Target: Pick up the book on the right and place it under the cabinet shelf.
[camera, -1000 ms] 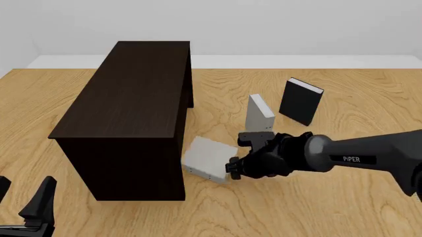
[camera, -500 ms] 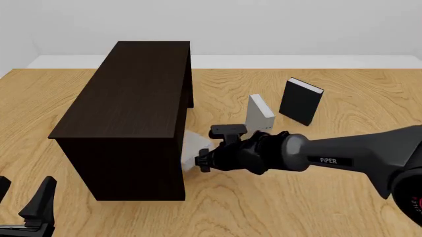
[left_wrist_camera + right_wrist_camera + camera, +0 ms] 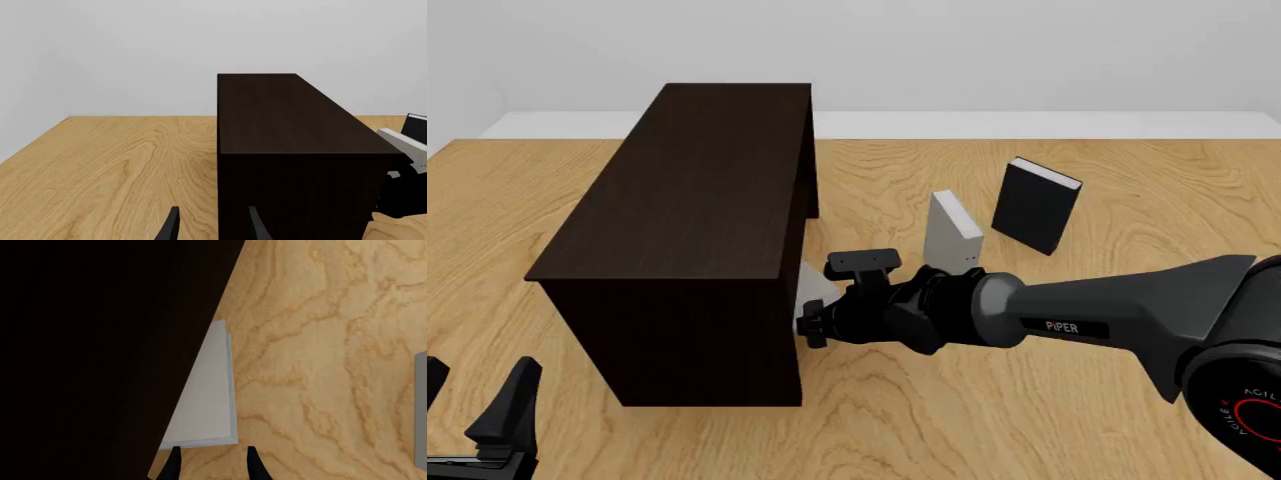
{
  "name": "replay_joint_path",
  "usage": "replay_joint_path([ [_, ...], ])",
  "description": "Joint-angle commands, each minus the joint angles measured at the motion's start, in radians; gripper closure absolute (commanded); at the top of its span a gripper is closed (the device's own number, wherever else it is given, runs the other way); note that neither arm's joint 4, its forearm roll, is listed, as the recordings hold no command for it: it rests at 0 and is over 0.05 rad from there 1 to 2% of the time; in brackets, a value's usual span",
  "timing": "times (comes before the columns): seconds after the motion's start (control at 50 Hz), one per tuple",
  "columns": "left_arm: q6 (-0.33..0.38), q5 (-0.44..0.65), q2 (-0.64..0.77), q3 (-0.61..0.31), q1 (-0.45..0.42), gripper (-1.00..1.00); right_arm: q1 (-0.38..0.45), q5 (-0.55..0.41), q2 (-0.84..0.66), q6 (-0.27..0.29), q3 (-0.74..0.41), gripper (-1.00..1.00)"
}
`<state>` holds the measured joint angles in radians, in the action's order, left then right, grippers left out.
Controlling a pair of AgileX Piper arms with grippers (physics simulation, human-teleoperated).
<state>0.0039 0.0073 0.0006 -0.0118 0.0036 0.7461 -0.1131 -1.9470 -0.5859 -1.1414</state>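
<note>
Right gripper sliding the book under the cabinet.
Book lies flat, mostly beneath the shelf, one grey wedge showing; jaws appear apart around its near edge, grip uncertain. Keep pushing level and low. A second ago the book lay already partly under the cabinet.

A light wooden table with a wavy grain carries everything. On its left half stands the cabinet shelf, long, nearly black, running away from the arms' side. The book lies flat on the table at the cabinet's near right edge, mostly hidden beneath it. Further right a second grey book stands upright, and just beyond it a black-covered book also stands upright.
</note>
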Motion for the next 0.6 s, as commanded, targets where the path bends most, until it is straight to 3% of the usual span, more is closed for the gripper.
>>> replay_joint_path([
  [0.02,0.000,-0.003,0.000,0.003,0.000,-1.00,0.023,0.110,-0.006,-0.044,0.015,-1.00],
  [0.6,0.000,-0.003,0.000,0.003,0.000,-1.00,-0.076,0.135,0.153,-0.014,0.190,-1.00],
])
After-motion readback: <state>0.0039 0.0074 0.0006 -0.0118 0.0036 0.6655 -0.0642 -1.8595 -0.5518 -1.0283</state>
